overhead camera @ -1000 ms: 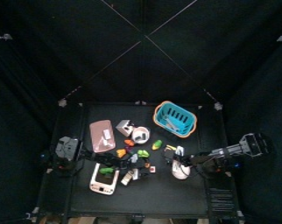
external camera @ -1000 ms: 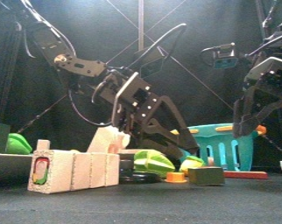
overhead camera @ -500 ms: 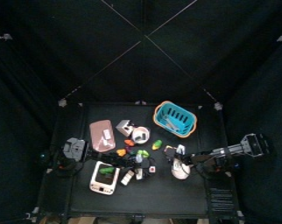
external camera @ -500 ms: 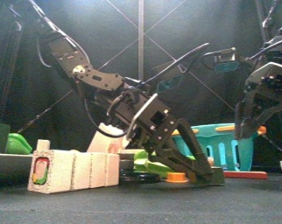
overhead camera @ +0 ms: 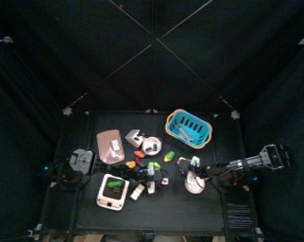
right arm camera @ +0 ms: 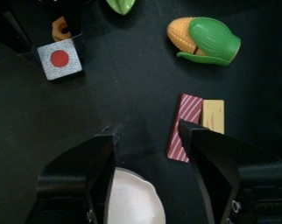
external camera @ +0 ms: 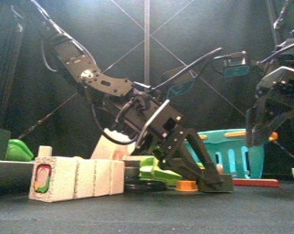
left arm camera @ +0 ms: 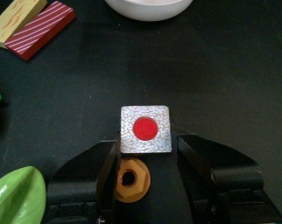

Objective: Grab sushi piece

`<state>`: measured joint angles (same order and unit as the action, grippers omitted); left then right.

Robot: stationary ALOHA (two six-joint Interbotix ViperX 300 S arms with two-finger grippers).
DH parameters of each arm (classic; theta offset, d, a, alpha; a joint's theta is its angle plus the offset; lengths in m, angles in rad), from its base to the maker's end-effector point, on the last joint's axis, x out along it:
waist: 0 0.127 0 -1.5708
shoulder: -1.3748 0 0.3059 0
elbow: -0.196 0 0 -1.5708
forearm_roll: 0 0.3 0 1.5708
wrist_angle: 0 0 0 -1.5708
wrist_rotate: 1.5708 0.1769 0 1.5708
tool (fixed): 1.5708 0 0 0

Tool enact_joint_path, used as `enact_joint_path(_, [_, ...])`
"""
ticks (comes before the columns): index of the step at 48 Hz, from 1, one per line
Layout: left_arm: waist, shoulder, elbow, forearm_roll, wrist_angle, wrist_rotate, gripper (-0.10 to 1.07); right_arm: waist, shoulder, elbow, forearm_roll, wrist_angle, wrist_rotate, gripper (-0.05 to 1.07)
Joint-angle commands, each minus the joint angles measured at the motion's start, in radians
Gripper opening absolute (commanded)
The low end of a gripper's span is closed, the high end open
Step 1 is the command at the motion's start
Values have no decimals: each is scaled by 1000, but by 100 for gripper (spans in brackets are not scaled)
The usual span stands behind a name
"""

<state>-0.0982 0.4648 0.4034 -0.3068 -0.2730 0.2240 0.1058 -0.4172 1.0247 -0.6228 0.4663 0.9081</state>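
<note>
The bench [overhead camera: 180, 213] carries a blue basket [overhead camera: 189, 125] and scattered toy food. The left end effector [left arm camera: 147, 166] is low, jaws spread, their tips either side of the sushi [left arm camera: 146, 129] without clamping it. The right end effector [right arm camera: 150, 144] hangs open and empty above a bowl [right arm camera: 134, 198].

A robot test pen in a lab, black curtains closing every side, crossed cables overhead, a small black surface [overhead camera: 152, 214] strewn with toy food, a blue toy basket [overhead camera: 188, 127], two black robot arms with wrist cameras
</note>
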Motion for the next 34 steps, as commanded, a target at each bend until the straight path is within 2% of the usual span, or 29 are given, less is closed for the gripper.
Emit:
enact_joint_path(1, [-5,-38,-11,25,2,0,68,-3,-15,-8,2,-5,2,88])
enact_joint_path(11, [-15,-97,-2,69,2,-2,68,-3,-15,-8,3,-5,3,88])
enact_joint_path(34, [-23,-133,23,71,3,0,68,-3,-15,-6,3,-5,3,88])
